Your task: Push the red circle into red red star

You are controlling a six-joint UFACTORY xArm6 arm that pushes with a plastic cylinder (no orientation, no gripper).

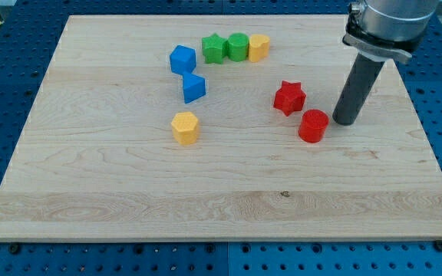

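Observation:
The red circle (313, 126) lies on the wooden board right of the middle. The red star (289, 97) sits just up and to the left of it, with a narrow gap between them. My tip (344, 121) rests on the board just to the right of the red circle, close to it or touching its right side. The rod rises from the tip toward the view's top right.
A green star (215, 48), a green block (238, 47) and a yellow block (259, 47) stand in a row near the view's top. A blue block (182, 59) and a blue triangle (193, 88) lie left of them. A yellow hexagon (184, 127) lies lower left.

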